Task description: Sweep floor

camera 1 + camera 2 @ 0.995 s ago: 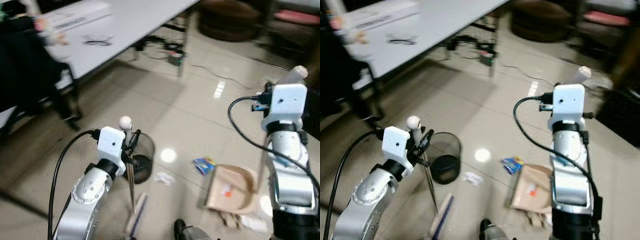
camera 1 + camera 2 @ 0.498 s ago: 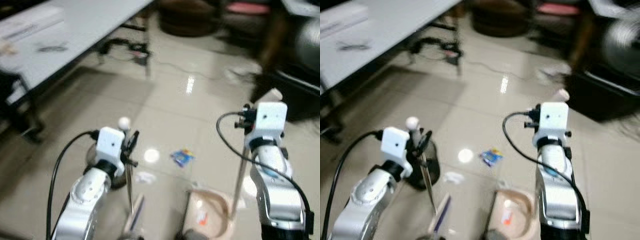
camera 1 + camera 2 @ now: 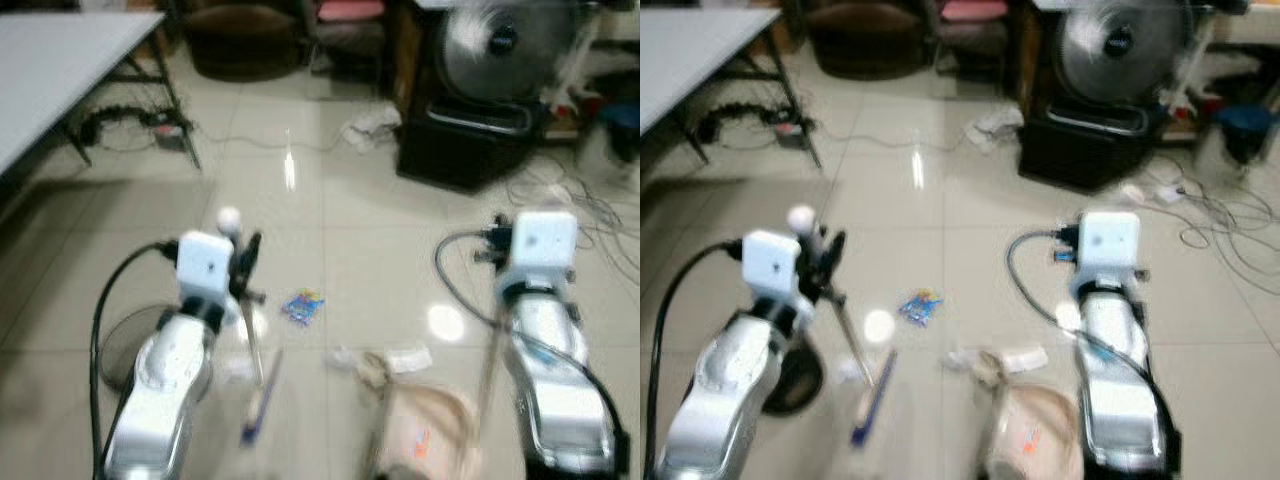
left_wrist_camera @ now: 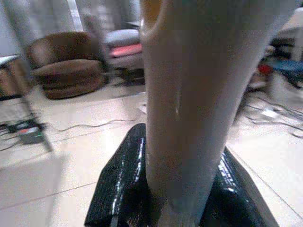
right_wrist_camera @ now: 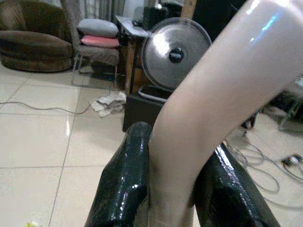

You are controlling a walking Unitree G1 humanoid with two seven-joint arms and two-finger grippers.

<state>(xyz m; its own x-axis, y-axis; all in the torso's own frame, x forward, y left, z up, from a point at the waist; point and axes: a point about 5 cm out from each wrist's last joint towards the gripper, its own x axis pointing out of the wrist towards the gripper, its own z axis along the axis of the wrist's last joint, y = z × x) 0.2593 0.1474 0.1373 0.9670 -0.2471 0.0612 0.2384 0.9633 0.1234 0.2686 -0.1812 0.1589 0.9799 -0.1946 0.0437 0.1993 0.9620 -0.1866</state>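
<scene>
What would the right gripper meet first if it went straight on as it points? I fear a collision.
Probably the black box beneath the round silver fan; depth unclear. The right gripper is shut on the cream dustpan handle.

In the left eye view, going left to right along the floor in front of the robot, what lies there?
Black wastebasket → broom → blue wrapper → white paper scraps → beige dustpan.
</scene>
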